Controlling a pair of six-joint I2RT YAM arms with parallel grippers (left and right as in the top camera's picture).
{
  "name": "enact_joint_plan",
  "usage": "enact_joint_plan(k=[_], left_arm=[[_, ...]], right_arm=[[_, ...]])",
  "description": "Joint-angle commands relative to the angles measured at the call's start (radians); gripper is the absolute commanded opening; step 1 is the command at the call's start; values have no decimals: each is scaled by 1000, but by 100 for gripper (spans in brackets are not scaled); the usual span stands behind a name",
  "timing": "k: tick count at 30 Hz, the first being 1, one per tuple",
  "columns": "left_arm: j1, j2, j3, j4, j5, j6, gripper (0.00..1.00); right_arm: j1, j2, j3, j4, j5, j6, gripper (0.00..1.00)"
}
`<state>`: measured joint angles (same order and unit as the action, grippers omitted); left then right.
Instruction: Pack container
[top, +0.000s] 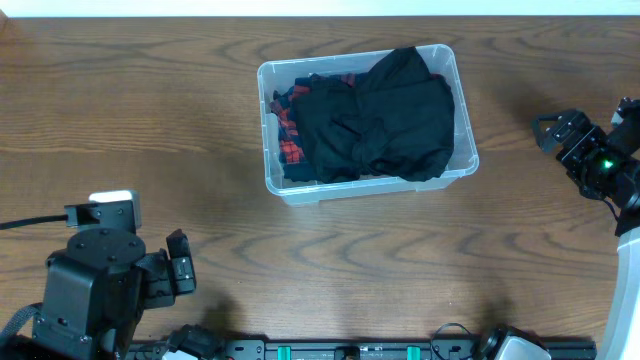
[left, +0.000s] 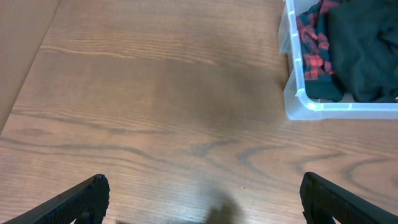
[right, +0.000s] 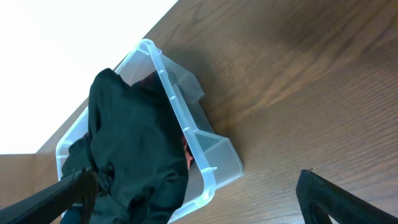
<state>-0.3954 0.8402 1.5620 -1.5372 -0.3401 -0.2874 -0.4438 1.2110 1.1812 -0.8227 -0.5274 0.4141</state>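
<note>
Container (top: 372, 188): a clear bin on the wood-grain worktop (top: 150, 110), centre-rear in the overhead view. It sits between the two arms and well apart from both.
Contents: a black garment (top: 385, 115) fills most of the bin. A red-and-black plaid cloth (top: 288, 128) lies at the end toward the left arm, partly under the black one.

Left gripper (left: 204, 186): the overhead view places it near the front-left of the worktop, but the finger gap is hard to read there. The left wrist view settles it. The fingers (left: 87, 196) sit at the two lower corners of the frame, spread wide, with only bare worktop between them and nothing held. This view also catches the container's near corner at upper right, with plaid pressed against the clear wall.

Right gripper (right: 196, 180): in the overhead view it is at the right edge, roughly level with the container and off to its side. In the right wrist view the fingers are spread wide with nothing grasped, and the container lies beyond them. This view shows the moulded ridges on the end wall and the black garment heaped over the rim at the far side. The plaid shows here only as a thin red sliver.
</note>
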Motion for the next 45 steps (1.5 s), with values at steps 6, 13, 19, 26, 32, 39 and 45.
enact_joint_plan(k=[6, 13, 19, 26, 32, 39, 45], left_arm=[[47, -39, -70, 187, 11, 135, 98], [220, -196, -328, 484, 159, 232, 98], [289, -393, -644, 678, 216, 232, 98], [289, -610, -930, 768, 255, 231, 98], [301, -768, -1106, 830, 255, 231, 98], [333, -838, -1237, 896, 255, 230, 98], [333, -838, -1294, 901, 254, 231, 98]], right_arm=[[-8, 3, 2, -1, -11, 8, 99], [-8, 3, 2, -1, -11, 8, 99], [-8, 3, 2, -1, -11, 8, 99], [-8, 3, 2, -1, -11, 8, 99], [-8, 3, 2, -1, -11, 8, 99], [-8, 3, 2, -1, -11, 8, 99], [-8, 3, 2, -1, -11, 8, 99]])
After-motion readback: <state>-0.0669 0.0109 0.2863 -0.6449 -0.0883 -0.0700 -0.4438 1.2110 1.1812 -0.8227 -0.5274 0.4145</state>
